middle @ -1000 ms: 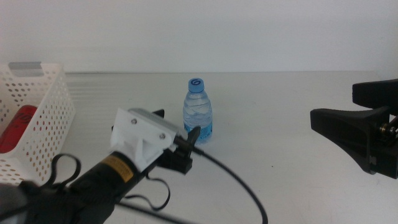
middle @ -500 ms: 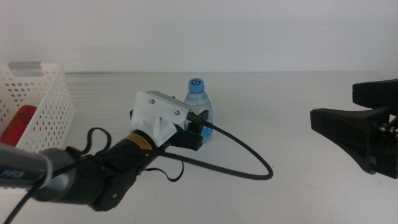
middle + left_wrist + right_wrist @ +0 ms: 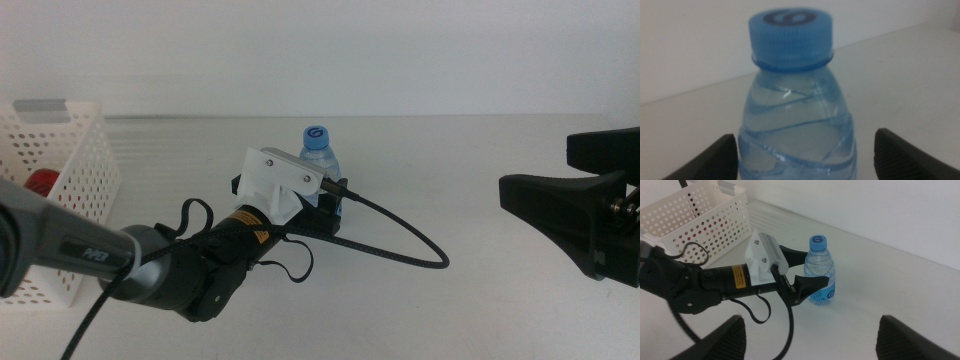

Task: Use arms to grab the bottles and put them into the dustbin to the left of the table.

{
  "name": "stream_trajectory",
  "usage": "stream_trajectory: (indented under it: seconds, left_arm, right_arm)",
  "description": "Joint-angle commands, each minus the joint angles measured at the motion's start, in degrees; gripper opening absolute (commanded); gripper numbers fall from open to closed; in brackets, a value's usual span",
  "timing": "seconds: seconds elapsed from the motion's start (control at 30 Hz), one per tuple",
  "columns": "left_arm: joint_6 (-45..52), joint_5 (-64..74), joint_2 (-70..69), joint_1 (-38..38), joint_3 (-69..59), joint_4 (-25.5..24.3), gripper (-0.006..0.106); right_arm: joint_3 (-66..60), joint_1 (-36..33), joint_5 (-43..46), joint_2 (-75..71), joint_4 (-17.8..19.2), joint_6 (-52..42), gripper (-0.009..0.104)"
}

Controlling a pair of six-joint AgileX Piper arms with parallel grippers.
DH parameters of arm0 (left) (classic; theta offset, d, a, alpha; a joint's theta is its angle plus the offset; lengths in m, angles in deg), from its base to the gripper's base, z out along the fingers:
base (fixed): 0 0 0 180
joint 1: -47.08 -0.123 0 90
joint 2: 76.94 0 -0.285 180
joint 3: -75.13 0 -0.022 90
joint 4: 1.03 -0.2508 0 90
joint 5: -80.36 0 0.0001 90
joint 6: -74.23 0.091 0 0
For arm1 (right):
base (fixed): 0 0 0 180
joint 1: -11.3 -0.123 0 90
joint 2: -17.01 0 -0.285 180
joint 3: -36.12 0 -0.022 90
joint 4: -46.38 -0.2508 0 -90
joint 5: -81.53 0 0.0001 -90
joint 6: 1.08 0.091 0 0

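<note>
A small clear water bottle point(image 3: 320, 165) with a blue cap stands upright mid-table. My left gripper point(image 3: 330, 203) is open, its jaws on either side of the bottle's lower body without clamping it. The left wrist view shows the bottle point(image 3: 795, 115) filling the gap between the two jaws. The right wrist view shows the same bottle point(image 3: 821, 272) and the left gripper point(image 3: 802, 270). My right gripper point(image 3: 535, 167) hangs open and empty at the right. The white dustbin point(image 3: 75, 165) stands at the left with a red can point(image 3: 40, 183) inside. The yellow-drink bottle is out of view.
The left arm's thick black cable point(image 3: 410, 250) loops over the table to the right of the bottle. The dustbin also shows in the right wrist view point(image 3: 695, 215). The white table point(image 3: 450, 310) stretches between the two arms.
My left arm has pushed forward and to the right, bringing its open jaws up around the water bottle. The cable loop has swung right. The right arm has not moved.
</note>
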Motion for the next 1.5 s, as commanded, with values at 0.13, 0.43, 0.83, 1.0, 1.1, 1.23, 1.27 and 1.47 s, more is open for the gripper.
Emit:
stream_trajectory:
  seconds: [0.13, 0.43, 0.83, 1.0, 1.1, 1.23, 1.27, 1.47]
  left_arm:
    - [-2.3, -4.8, 0.8, -0.1, 3.3, 1.5, 0.088]
    - [-2.5, -4.9, 4.8, -0.8, 7.6, 1.5, 0.088]
    - [-4.2, -6.5, 5.0, -1.4, 7.7, -3.6, 0.012]
    - [-3.7, -6.0, 0.9, -1.3, 5.3, -3.6, -0.005]
    - [-2.4, -5.4, -3.4, -1.3, 2.9, -3.4, -0.005]
    - [-2.2, -1.1, -10.1, -1.3, -0.6, -3.0, -0.005]
    - [-2.1, 0.2, -12.2, -1.3, -1.5, -3.0, -0.005]
    - [-0.7, 16.0, -24.7, -1.8, -3.1, -2.7, -0.005]
  right_arm:
    - [1.5, 0.3, 4.3, -0.3, 0.2, -0.3, 0.068]
    - [1.5, 0.3, 4.3, -0.3, 0.2, -0.3, 0.068]
    - [1.5, 0.3, 4.3, -0.3, 0.2, -0.3, 0.068]
    - [1.5, 0.3, 4.3, -0.3, 0.2, -0.3, 0.068]
    - [1.5, 0.3, 4.3, -0.3, 0.2, -0.3, 0.068]
    - [1.5, 0.3, 4.3, -0.3, 0.2, -0.3, 0.068]
    - [1.5, 0.3, 4.3, -0.3, 0.2, -0.3, 0.068]
    - [1.5, 0.3, 4.3, -0.3, 0.2, -0.3, 0.068]
